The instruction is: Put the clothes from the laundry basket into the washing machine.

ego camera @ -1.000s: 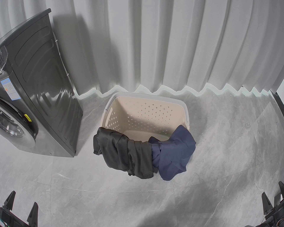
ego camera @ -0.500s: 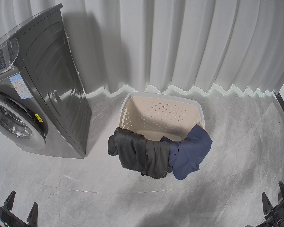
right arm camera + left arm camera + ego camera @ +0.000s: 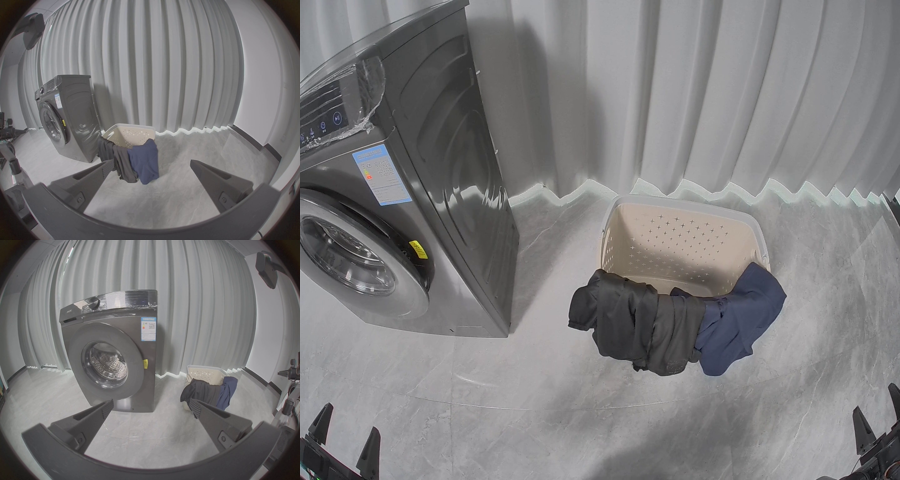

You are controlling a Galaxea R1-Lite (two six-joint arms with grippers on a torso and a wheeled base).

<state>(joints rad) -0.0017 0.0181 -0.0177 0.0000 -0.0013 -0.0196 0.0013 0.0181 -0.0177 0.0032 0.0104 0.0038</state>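
We see the dark grey garment (image 3: 634,322) and the blue garment (image 3: 740,315) draped over the near rim of the laundry basket (image 3: 687,202), right of the washing machine (image 3: 444,181). Our left gripper (image 3: 150,402) and right gripper (image 3: 150,162) are spread wide, holding nothing.

Glossy metal washing machine (image 3: 444,187); perforated plastic laundry basket (image 3: 681,240); matt cloth clothes (image 3: 650,322).

View: the head camera moved with the whole robot to the robot's left, so the whole scene slid to the right in its picture.
Washing machine (image 3: 444,187): far more of its front came into sight, with most of the round door (image 3: 356,256) and part of the control panel (image 3: 328,115).
Laundry basket (image 3: 687,203): it slid across the picture with the floor and did not move itself.
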